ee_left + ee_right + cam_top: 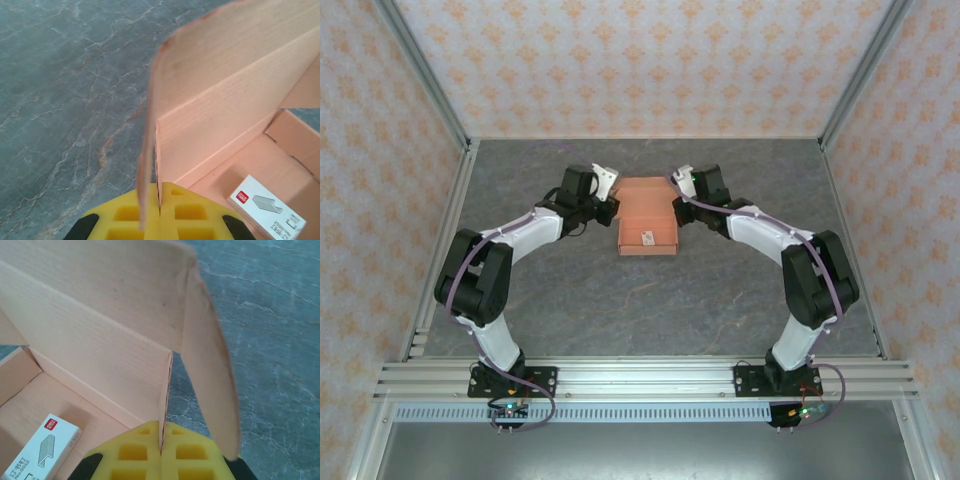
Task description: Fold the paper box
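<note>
The left tool point(160, 212) is seen pinching a thin upright wall of the paper box point(648, 215), the card edge being held between its yellow pads point(130, 216). The salmon-orange box is set on the grey counter point(620, 310), midway between the 2 arms, and 1 small white packet point(267, 209) is seen lying inside it. The opposite wall is pinched by the right tool point(162, 445).
</note>
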You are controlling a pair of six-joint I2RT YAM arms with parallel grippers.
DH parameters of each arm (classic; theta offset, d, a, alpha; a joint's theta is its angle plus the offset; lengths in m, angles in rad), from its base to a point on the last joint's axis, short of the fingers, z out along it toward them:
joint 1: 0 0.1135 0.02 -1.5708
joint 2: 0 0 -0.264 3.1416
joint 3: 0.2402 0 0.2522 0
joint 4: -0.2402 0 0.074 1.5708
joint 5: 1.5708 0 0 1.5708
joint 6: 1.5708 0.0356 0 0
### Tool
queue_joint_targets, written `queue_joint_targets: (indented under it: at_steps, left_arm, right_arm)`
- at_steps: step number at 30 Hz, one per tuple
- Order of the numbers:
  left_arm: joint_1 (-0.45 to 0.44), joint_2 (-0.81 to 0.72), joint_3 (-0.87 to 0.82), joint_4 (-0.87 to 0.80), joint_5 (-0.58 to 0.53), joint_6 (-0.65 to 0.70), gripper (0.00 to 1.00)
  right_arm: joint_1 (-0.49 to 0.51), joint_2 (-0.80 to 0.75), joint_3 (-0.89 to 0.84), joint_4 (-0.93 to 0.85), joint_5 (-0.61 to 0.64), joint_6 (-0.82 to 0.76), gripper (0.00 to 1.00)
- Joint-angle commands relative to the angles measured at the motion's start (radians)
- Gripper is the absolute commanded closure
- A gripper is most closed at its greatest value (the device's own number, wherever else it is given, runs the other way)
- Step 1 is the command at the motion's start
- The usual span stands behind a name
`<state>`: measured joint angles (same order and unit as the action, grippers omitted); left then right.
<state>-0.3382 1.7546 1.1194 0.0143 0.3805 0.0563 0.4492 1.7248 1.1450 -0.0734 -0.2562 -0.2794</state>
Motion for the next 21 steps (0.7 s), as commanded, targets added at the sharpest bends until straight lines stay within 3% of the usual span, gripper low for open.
queue_joint_targets:
  at_steps: [1,12,21]
  left_arm:
    - [-0.057,-0.045,-0.016,0.075,-0.183,-0.100,1.00]
    - [-0.188,-0.069,-0.077,0.173,-0.513,-0.343,1.00]
    - [-0.267,-0.047,-0.123,0.253,-0.692,-0.434,1.00]
  right_arm:
    - [0.055,-0.045,0.022,0.026,0.174,0.108,1.00]
    - [0.152,-0.038,-0.056,0.191,0.405,0.303,1.00]
    - [0.168,-0.012,-0.132,0.324,0.439,0.365,1.00]
